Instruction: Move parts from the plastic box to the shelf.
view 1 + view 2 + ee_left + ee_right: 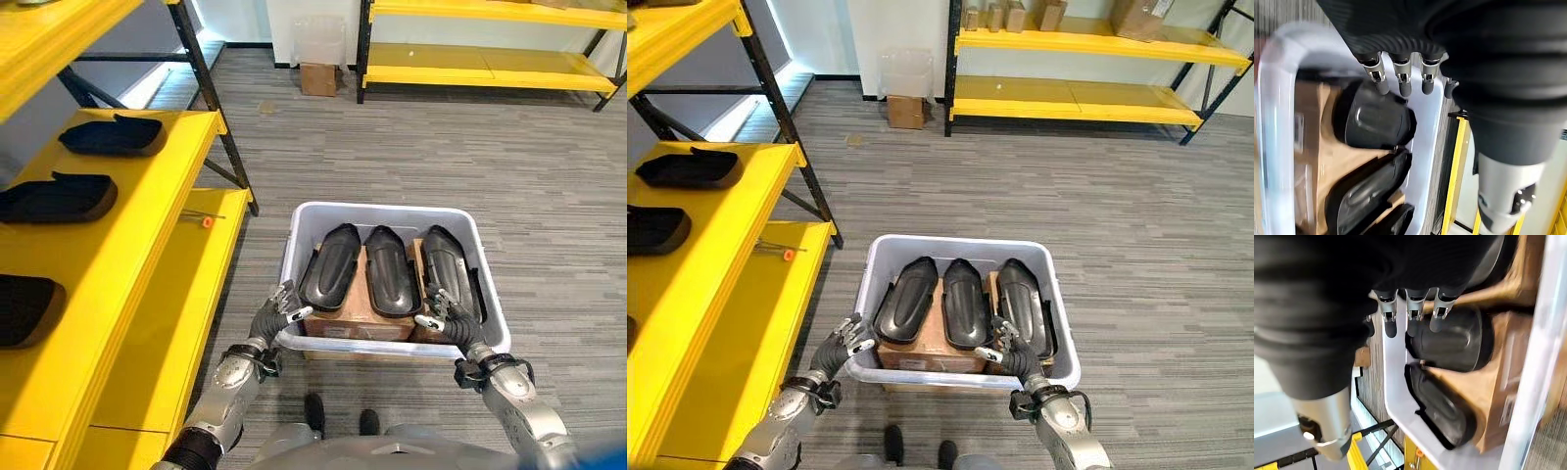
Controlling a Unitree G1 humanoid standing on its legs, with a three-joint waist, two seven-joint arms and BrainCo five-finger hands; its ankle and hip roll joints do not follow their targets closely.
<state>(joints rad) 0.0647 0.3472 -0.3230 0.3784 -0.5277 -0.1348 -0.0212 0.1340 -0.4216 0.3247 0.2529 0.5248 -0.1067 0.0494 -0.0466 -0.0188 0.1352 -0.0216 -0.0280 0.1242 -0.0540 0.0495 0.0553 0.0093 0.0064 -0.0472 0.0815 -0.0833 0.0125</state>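
A pale grey plastic box (382, 210) stands on a brown support in front of me. Inside it, three black shell-shaped parts (330, 266) (392, 272) (449, 262) lie side by side on a cardboard carton (355, 315). My left hand (284, 307) hovers at the box's near left corner, open, its fingers (1400, 82) at the left rim, beside the end of the left part (1376, 120). My right hand (441, 311) is open at the near right corner, its fingers (1410, 313) over the right part (1452, 338). Neither hand holds anything. On the yellow shelf (147, 225) to my left lie more black parts (113, 135) (57, 196) (24, 308).
A lower yellow shelf board (186, 323) runs close beside the box's left side, with a small orange item (208, 222) on it. A black shelf post (220, 117) slants behind it. Far back stand a second yellow rack (490, 64) and a small cardboard box (318, 78).
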